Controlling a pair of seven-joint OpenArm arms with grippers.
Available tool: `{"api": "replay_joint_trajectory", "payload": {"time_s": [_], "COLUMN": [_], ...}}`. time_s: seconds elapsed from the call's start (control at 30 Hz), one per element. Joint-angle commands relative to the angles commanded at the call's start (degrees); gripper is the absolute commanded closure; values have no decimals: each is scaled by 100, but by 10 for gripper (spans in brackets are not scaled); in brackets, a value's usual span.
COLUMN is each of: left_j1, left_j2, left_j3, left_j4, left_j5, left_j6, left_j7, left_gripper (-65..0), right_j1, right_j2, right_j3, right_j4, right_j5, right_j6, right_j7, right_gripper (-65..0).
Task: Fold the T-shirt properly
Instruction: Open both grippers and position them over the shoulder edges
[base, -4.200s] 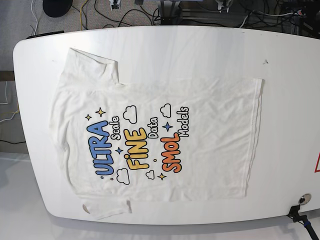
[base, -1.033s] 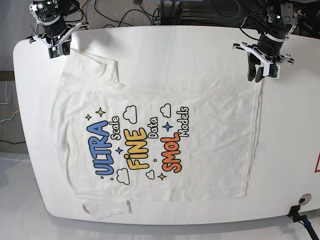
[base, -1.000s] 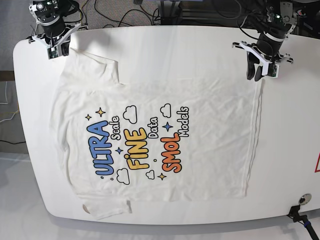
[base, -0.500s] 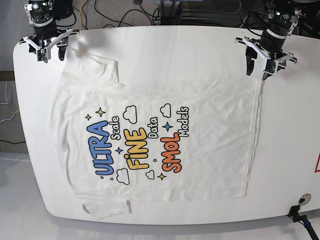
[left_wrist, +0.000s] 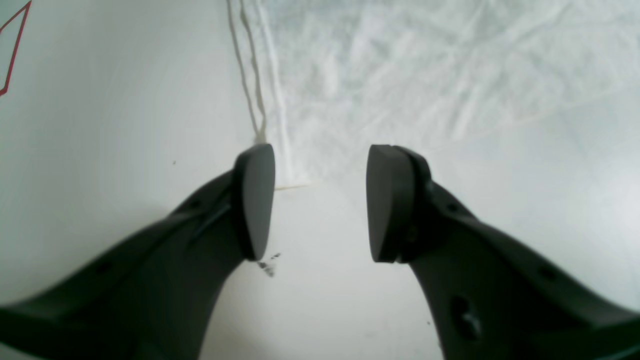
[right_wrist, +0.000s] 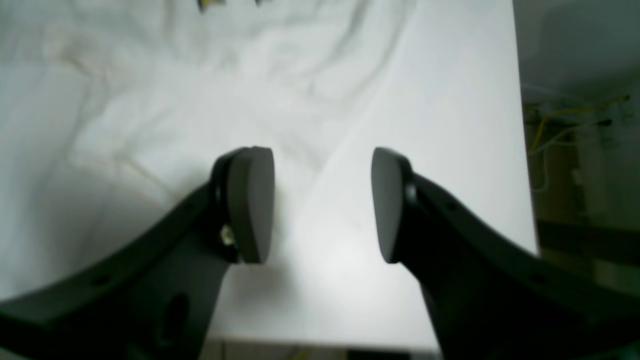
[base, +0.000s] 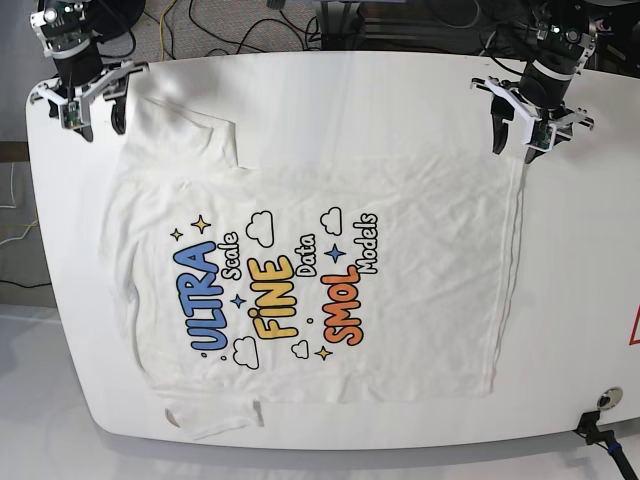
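T-shirt (base: 310, 285) lies flat, print side up, across the white worktop (base: 400, 90). Nearest edge carries one sleeve; hem runs along the base view's right. At the far hem corner, left gripper (base: 513, 145) is spread open, holding nothing. At the far sleeve, right gripper (base: 97, 118) is likewise spread open and holds nothing.

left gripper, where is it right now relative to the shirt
In the base view the left gripper is at the upper right, open over the T-shirt's far hem corner, on the white table.
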Motion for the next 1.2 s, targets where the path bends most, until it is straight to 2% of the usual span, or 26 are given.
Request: {"api": "replay_joint_trajectory", "payload": {"time_s": [0.03, 0.23, 0.37, 0.43, 0.67, 0.9, 1.2], "left_j1": [-7, -28, -25, -56, -70, -55, 4], "left_j2": [7, 25, 18, 28, 36, 30, 22], "left_j3": [1, 1, 26, -5, -17, -25, -46], "left_j4": [-10, -9, -35, -15, -32, -38, -41], "left_j5": [-15, 11, -13, 2, 1, 16, 2], "left_j6": [-16, -4, -15, 1, -16, -11, -18], "left_j7": [9, 4, 8, 36, 52, 46, 85], "left_gripper": [-275, -273, -268, -275, -275, -275, -273], "right_j1": [126, 885, 1112, 1271, 1551, 1326, 673], "right_j2": [21, 136, 137, 175, 339, 541, 705], "right_j3": [-22, -147, -399, -196, -134, -69, -302], "right_j4": [-124, -862, -1238, -1399, -2264, -2758, -2932], "right_j5": [16, 6, 51, -120, -167, 852, 888], "right_j6": [-59, -151, -176, -127, -90, 106, 195], "right_j7": [-120, -827, -1028, -1156, -1177, -1265, -1251], "right_gripper": [-308, -309, -308, -304, -301, -298, -295]}}
